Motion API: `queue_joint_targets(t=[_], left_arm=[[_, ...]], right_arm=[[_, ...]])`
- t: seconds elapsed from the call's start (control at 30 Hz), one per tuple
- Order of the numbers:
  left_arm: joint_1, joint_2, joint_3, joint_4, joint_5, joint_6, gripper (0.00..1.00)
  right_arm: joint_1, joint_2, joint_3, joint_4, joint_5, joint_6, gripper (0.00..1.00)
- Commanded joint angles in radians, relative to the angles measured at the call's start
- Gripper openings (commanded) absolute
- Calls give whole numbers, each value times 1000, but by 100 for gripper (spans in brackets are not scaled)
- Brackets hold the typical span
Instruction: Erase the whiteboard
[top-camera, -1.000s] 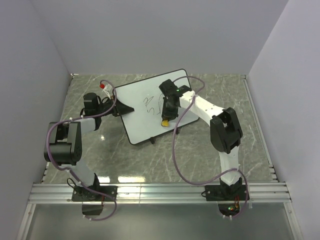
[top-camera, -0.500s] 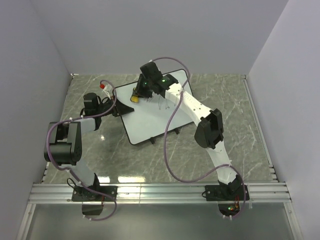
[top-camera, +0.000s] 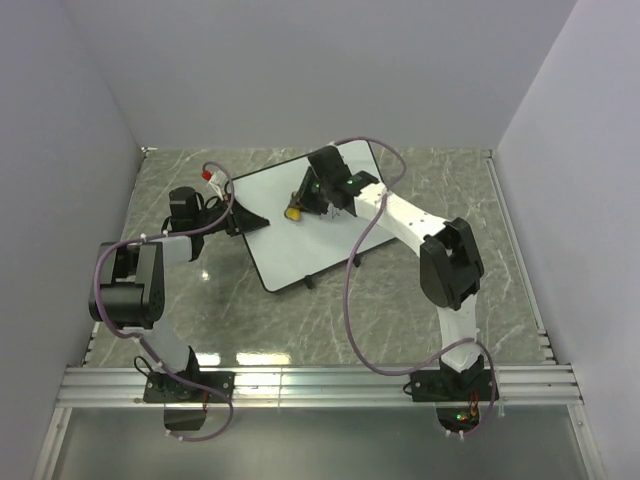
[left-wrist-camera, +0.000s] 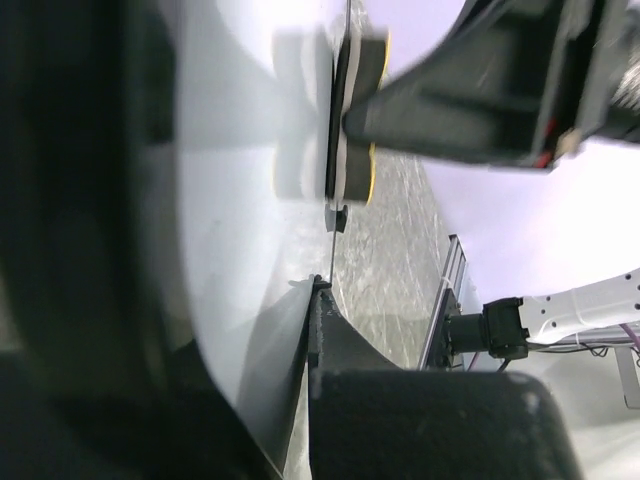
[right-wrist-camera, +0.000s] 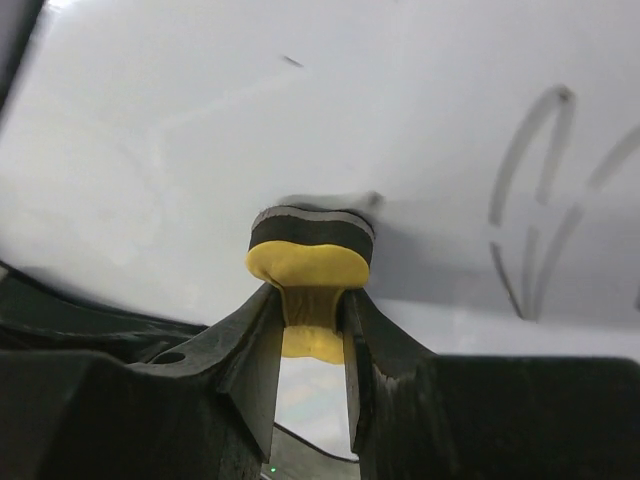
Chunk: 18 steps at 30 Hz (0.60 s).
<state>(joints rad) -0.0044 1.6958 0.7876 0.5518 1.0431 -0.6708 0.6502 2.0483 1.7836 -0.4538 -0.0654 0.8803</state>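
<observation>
Whiteboard (top-camera: 290, 250) propped at a slant on table (top-camera: 420, 290); eraser (top-camera: 293, 212) sitting on its far half, in right gripper (top-camera: 301, 206); left gripper (top-camera: 246, 218) straddling left edge.

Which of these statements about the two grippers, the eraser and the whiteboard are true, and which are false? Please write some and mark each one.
1. The right gripper grips a yellow eraser. True.
2. The whiteboard is wiped completely clean. False: dark marks show on it in the right wrist view.
3. The left gripper is clamped on the whiteboard's left edge. True.
4. The eraser lies loose, away from both grippers. False: the right gripper's fingers pinch it, and its dark felt face is against the whiteboard.
</observation>
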Motion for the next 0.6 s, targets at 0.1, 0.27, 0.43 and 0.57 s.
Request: queue_joint_targets(t=[0.1,0.27,0.43,0.57], left_arm=[[-43,50,-22,-69,-63,137,0],[-45,53,-18,-69,-63,139,0],[-46,45,-16,-84,-69,151,0],[-49,33,-18,-102,-77,165,0]], right_arm=[[-8,-26,-213,-25,131,42,0],[48,-33,-207,-52,147,51,0],[68,9,-103,-92,151,54,0],[37,44,63,-112,176,60,0]])
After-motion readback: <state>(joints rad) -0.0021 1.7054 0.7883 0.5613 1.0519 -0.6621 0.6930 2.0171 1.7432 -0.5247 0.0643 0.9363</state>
